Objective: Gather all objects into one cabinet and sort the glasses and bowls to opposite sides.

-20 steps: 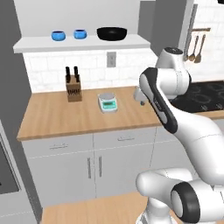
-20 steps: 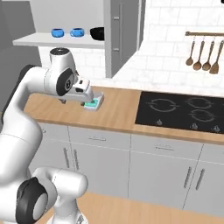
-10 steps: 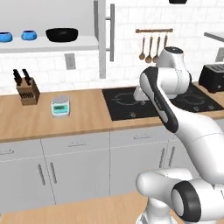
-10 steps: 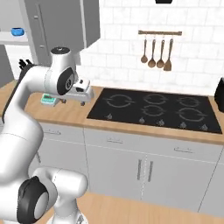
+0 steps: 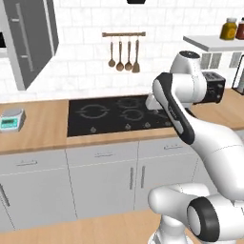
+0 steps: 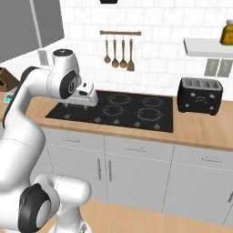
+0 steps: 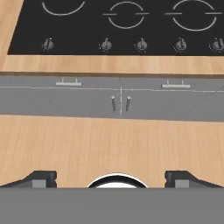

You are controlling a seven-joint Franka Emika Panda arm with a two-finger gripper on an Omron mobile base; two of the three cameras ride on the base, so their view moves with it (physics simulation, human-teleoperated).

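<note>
Black hob (image 5: pixel 119 114) set in wooden counter (image 6: pixel 200 132), empty pincer (image 7: pixel 111 178) spread wide above it, toaster (image 6: pixel 199 95) beside

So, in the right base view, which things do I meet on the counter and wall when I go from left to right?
Knife block → black cooktop → hanging wooden utensils → black toaster → yellow jar on the white shelf.
</note>
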